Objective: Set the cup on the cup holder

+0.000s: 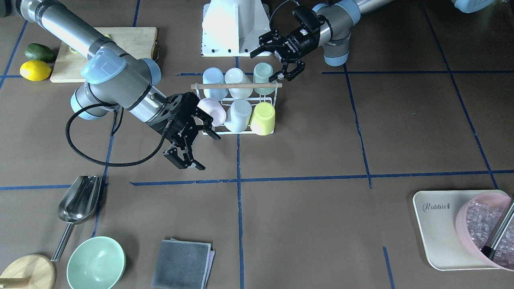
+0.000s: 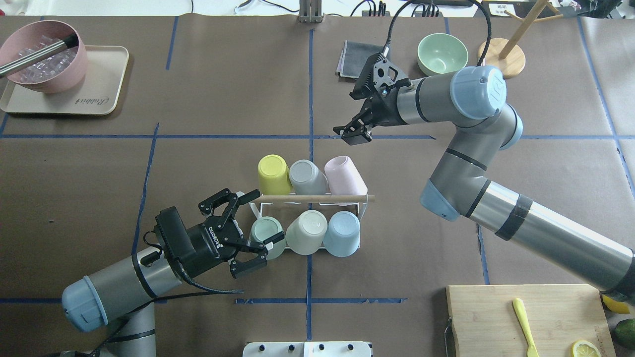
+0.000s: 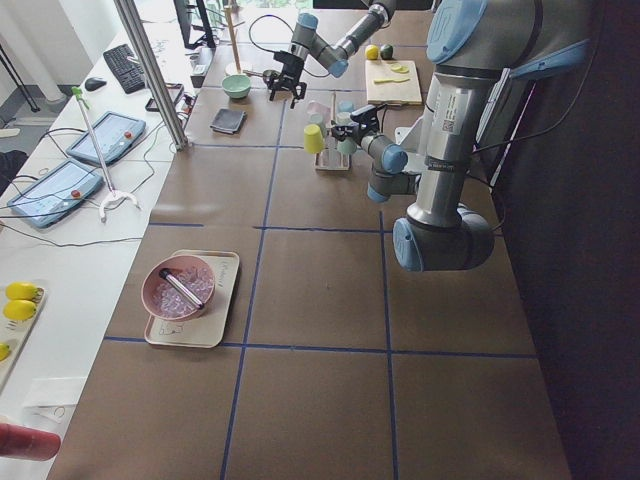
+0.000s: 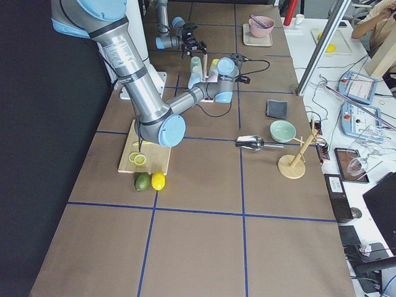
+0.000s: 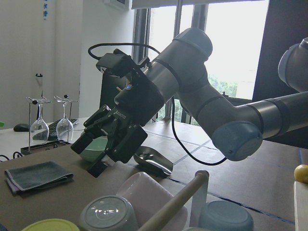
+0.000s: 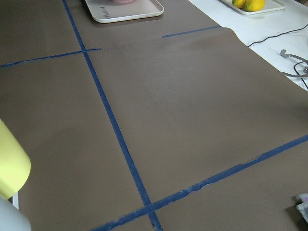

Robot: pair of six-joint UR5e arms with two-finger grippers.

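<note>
- Nearest the front-facing camera, a grey cloth [image 1: 181,263] and a green bowl [image 1: 96,263] are seen on the table [image 1: 321,132].
- On a cream tray [image 1: 435,228] a pink bowl [image 1: 484,228] is filled with clear cube-like pieces, and a metal handle is laid in it (the bowl is cut by the frame edge).
- At mid-table the cup holder [image 1: 237,85] is loaded with six cups, bottoms up, in two rows of three.
- Its prongs are covered by the cups. Only a sliver of the yellow cup [image 6: 12,163] is shown in the right wrist view.
- The left pincer [image 2: 253,225] is spread wide with nothing gripped, at the holder's end by the mint cup [image 2: 268,238]. One finger is seen across that cup's edge, and contact cannot be judged.
- The right pincer [image 1: 209,152] is likewise spread and empty. It is raised over the table on the holder's side away from the robot, near the pink cup [image 2: 345,176] but apart from it.
</note>
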